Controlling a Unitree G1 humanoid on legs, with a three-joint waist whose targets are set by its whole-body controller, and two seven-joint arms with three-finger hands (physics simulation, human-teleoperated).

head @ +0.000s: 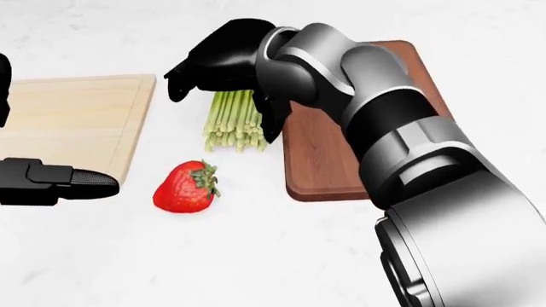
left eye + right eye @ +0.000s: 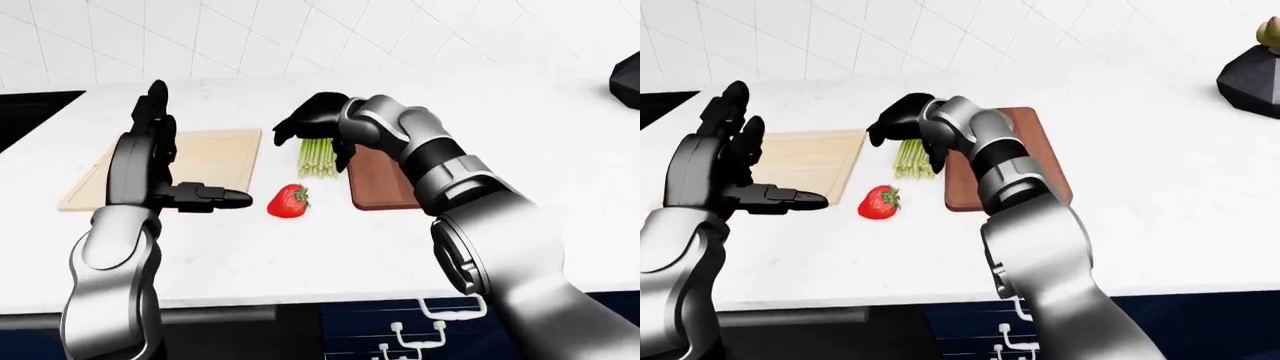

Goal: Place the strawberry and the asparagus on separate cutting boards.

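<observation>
A red strawberry (image 1: 184,187) lies on the white counter between two boards. Just above it in the head view is a green asparagus bundle (image 1: 232,121), flat on the counter beside the dark wooden board (image 1: 320,160). My right hand (image 1: 223,80) arches over the bundle's upper end, with its fingers (image 1: 177,83) down the left side and its thumb (image 1: 271,121) down the right. The fingers stand spread, not clamped. To the left is the pale wooden board (image 1: 77,121). My left hand (image 2: 740,176) is held upright and open over it, its thumb (image 1: 72,181) pointing at the strawberry, a short way off.
A black recess (image 2: 30,112) is set into the counter at far left. A dark bowl with fruit (image 2: 1252,67) stands at far right. White tiles back the counter. Dark cabinet fronts with white handles (image 2: 430,330) sit below the counter's near edge.
</observation>
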